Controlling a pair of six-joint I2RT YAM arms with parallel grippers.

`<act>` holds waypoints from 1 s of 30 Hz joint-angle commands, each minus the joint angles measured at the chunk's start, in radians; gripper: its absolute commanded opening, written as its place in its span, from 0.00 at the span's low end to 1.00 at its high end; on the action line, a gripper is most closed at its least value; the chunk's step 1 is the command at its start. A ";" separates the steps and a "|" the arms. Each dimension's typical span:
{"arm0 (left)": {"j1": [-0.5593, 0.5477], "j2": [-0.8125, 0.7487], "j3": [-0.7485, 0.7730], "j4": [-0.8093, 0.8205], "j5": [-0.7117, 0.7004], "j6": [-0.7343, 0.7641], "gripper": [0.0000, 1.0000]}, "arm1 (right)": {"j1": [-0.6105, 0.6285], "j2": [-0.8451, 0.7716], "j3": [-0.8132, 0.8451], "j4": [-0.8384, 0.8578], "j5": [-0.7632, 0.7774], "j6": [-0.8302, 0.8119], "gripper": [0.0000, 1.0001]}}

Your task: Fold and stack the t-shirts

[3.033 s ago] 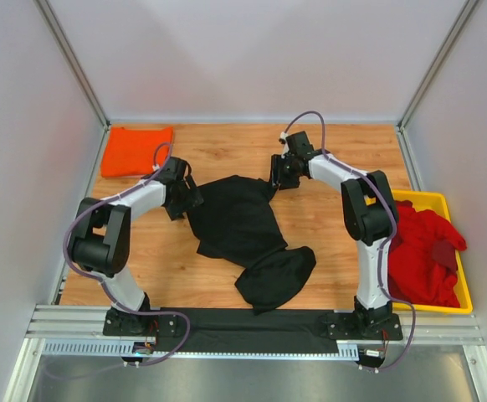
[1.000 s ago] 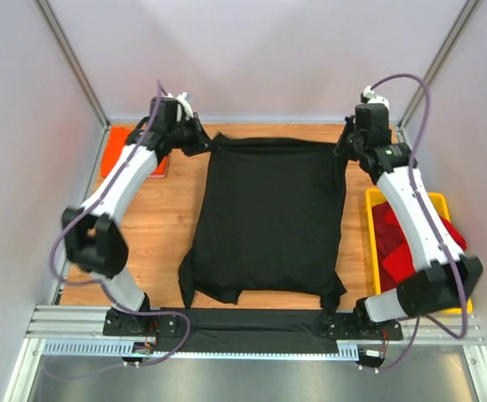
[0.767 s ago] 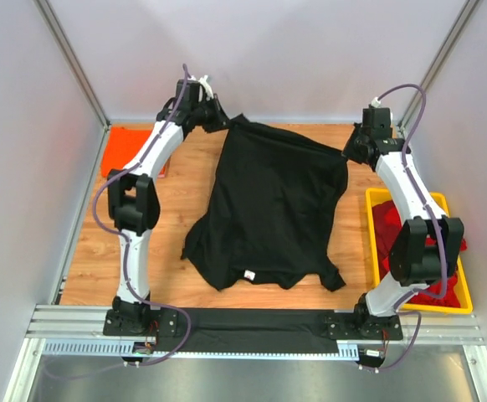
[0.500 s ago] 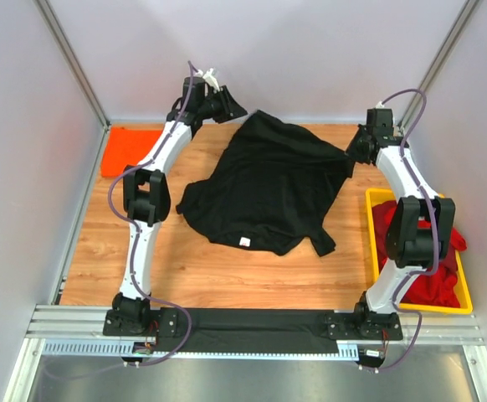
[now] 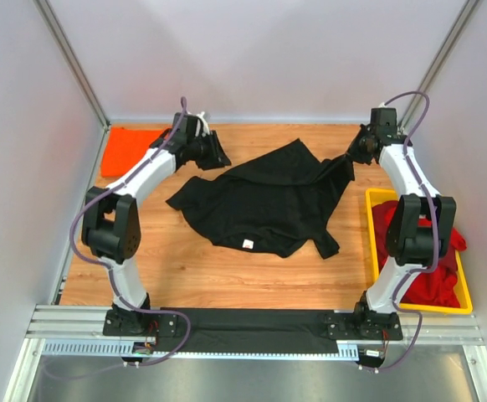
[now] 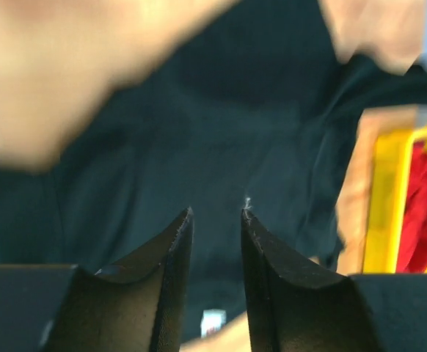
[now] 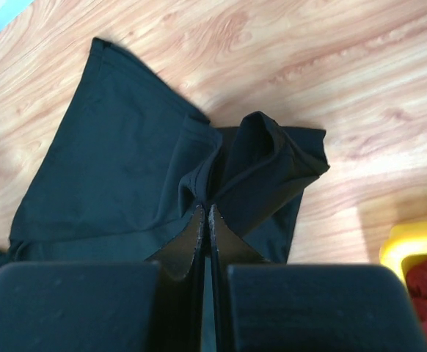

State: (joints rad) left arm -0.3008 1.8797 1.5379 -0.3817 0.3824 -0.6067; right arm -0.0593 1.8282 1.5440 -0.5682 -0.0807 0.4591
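Note:
The black t-shirt (image 5: 264,197) lies rumpled across the middle of the table, a white label showing near its front edge. My left gripper (image 5: 219,158) is open just off the shirt's back left edge, with nothing between its fingertips (image 6: 216,217); the black cloth (image 6: 221,125) lies beyond them. At the back right my right gripper (image 5: 353,159) is shut on a bunched fold of the shirt's corner (image 7: 254,158), pinched at the jaw tips (image 7: 206,210). A folded orange t-shirt (image 5: 126,151) lies at the far left. Red t-shirts (image 5: 423,251) fill the tray.
The yellow plastic tray (image 5: 371,234) stands along the right edge of the table, also seen in the left wrist view (image 6: 386,213) and as a corner in the right wrist view (image 7: 411,246). Enclosure walls stand close on the left, back and right.
My left gripper has let go of the black t-shirt and moved forward. The raised, spread shirt has dropped into a rumpled heap. My right gripper still pinches its corner.

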 commanded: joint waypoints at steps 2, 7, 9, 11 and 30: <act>-0.119 -0.114 -0.154 -0.126 -0.168 0.009 0.32 | 0.016 -0.121 -0.041 -0.021 -0.039 0.032 0.00; -0.136 -0.154 -0.320 -0.138 -0.241 -0.067 0.27 | 0.033 -0.184 -0.119 -0.021 -0.047 0.044 0.00; -0.136 -0.136 -0.343 -0.152 -0.289 -0.061 0.27 | 0.035 -0.208 -0.140 -0.016 -0.060 0.047 0.00; -0.136 -0.082 -0.314 -0.195 -0.315 -0.051 0.26 | 0.035 -0.221 -0.165 -0.016 -0.076 0.050 0.00; -0.035 0.675 0.741 -0.465 -0.263 0.084 0.31 | 0.110 -0.273 -0.294 -0.025 -0.015 0.104 0.00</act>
State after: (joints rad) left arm -0.3855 2.4519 2.1376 -0.7891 0.0792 -0.5873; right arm 0.0494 1.5444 1.2144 -0.6094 -0.1593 0.5400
